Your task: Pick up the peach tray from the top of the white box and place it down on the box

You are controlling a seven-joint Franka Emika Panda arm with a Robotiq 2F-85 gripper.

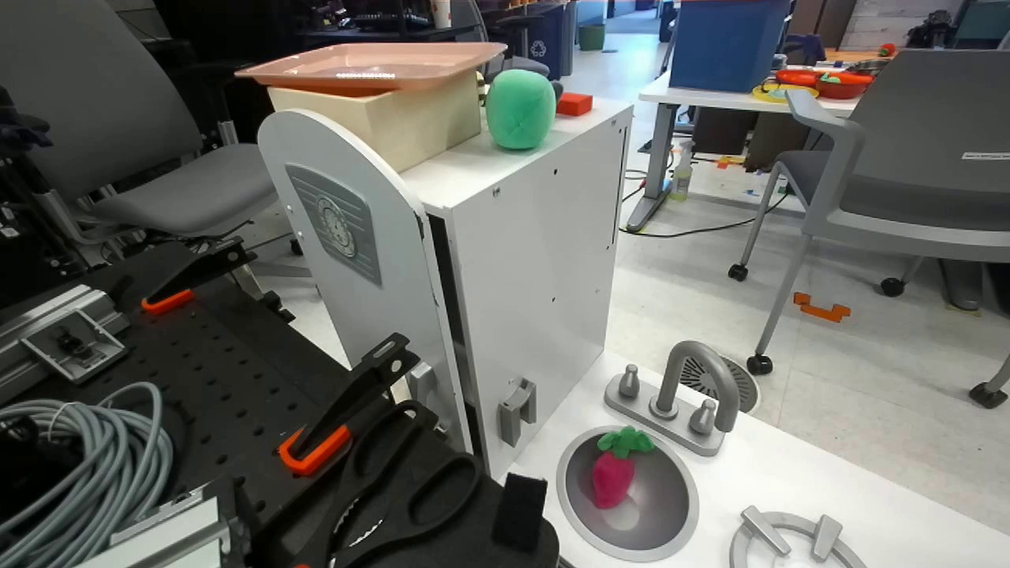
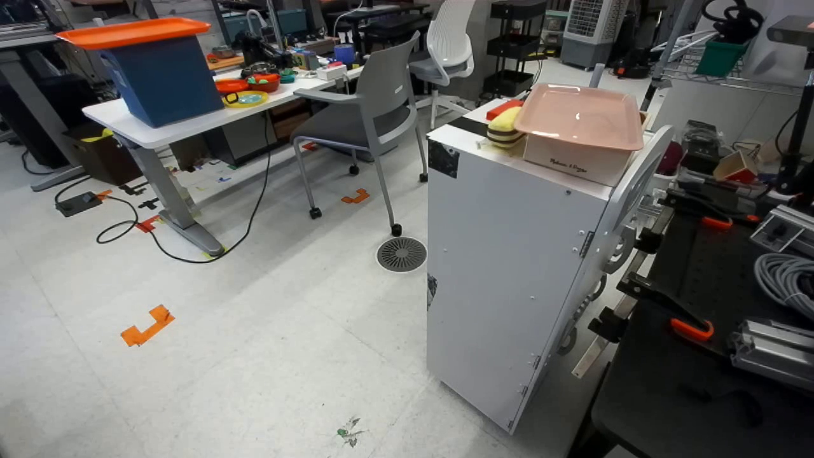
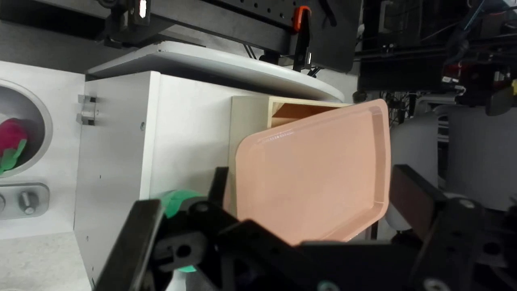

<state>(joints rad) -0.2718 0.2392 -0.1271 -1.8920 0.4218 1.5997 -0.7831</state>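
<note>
White box top [image 3: 190, 133], peach tray [image 3: 311, 165] below parted pincer [image 3: 288, 184], apart

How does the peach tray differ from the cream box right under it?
In colour, the peach tray is pinkish, while the cream box is pale yellowish. In depth, the tray is shallow with sloping sides; the box is deeper with upright walls. In pose, the tray lies skewed over the box, leaving part of its opening showing in the wrist view, while the box sits directly on the white cabinet. Both are roughly rectangular.
</note>
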